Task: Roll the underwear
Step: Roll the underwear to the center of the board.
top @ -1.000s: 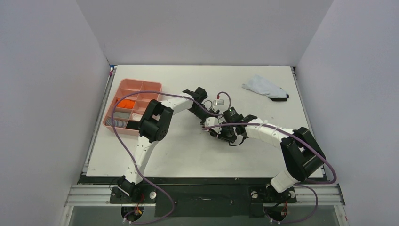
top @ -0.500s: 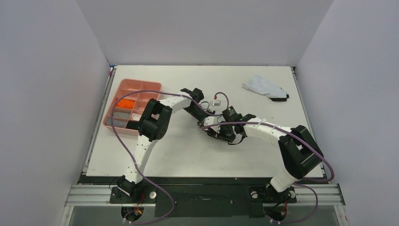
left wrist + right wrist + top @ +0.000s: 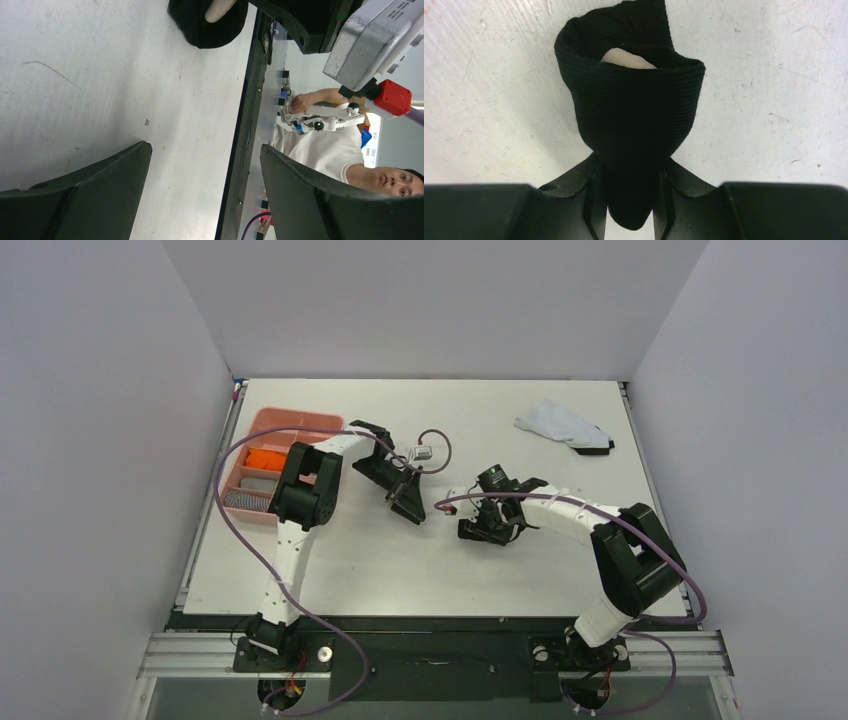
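The black underwear [image 3: 634, 115] is folded into a loose bundle, with a bit of its beige waistband [image 3: 626, 57] showing at the top. My right gripper [image 3: 631, 170] is shut on the bundle's lower end, on the white table at mid-centre [image 3: 480, 529]. The bundle also shows at the top of the left wrist view [image 3: 210, 22]. My left gripper [image 3: 205, 150] is open and empty, left of the bundle and apart from it [image 3: 406, 504]. The orange underwear [image 3: 265, 457] lies in a compartment of the pink tray [image 3: 300, 416].
The pink tray stands at the table's left edge and holds grey and dark items in other compartments. A pale cloth with a black edge [image 3: 562, 425] lies at the back right. White walls enclose the table on three sides.
My left gripper has drawn back to the left, away from the right gripper and the black bundle. The right gripper has kept hold of the bundle and barely shifted.
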Controlling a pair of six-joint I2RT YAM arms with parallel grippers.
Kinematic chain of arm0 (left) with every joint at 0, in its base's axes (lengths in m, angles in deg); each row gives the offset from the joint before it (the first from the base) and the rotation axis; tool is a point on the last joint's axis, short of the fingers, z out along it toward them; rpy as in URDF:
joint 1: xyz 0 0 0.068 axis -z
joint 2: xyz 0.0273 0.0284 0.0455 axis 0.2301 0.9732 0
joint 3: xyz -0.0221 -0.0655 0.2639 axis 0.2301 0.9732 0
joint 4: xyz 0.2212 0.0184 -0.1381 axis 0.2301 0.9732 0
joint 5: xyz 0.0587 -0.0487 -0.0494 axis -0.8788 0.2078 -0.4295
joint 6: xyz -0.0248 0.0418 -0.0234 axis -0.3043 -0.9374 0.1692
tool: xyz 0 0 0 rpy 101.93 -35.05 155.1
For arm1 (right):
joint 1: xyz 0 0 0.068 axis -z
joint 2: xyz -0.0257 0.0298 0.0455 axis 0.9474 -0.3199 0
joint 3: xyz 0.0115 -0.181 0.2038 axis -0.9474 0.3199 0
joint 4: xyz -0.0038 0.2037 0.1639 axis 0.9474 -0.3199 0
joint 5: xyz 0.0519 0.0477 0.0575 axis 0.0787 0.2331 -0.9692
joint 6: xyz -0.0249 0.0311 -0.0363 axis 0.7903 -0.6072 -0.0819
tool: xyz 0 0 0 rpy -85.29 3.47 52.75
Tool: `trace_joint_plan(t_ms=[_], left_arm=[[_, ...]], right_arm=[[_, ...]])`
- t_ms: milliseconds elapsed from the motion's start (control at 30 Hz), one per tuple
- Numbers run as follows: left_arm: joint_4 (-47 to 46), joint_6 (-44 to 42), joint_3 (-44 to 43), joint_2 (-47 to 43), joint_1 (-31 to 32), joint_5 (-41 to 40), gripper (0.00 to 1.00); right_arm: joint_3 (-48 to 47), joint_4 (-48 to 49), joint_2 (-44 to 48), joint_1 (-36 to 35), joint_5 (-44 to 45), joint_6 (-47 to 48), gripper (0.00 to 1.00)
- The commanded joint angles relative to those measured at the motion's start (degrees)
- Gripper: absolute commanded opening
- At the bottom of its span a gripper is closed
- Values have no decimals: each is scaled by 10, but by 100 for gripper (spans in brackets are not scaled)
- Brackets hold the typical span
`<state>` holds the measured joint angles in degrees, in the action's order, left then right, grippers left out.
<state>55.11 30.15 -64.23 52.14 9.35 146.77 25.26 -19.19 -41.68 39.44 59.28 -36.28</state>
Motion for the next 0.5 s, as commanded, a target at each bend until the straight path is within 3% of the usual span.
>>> trace_joint_plan(t_ms=[0,167,467], left_arm=[[1,-44,17,-12,-10,-50,80],[-24,-33,54,-45,-29,-45,80],[-201,76,178,-147,-36,-67,82]], right_arm=[[21,-89,-28,7,21,-16,0],[16,-91,-35,6,20,-17,0],[2,-100,-46,15,14,-18,0]])
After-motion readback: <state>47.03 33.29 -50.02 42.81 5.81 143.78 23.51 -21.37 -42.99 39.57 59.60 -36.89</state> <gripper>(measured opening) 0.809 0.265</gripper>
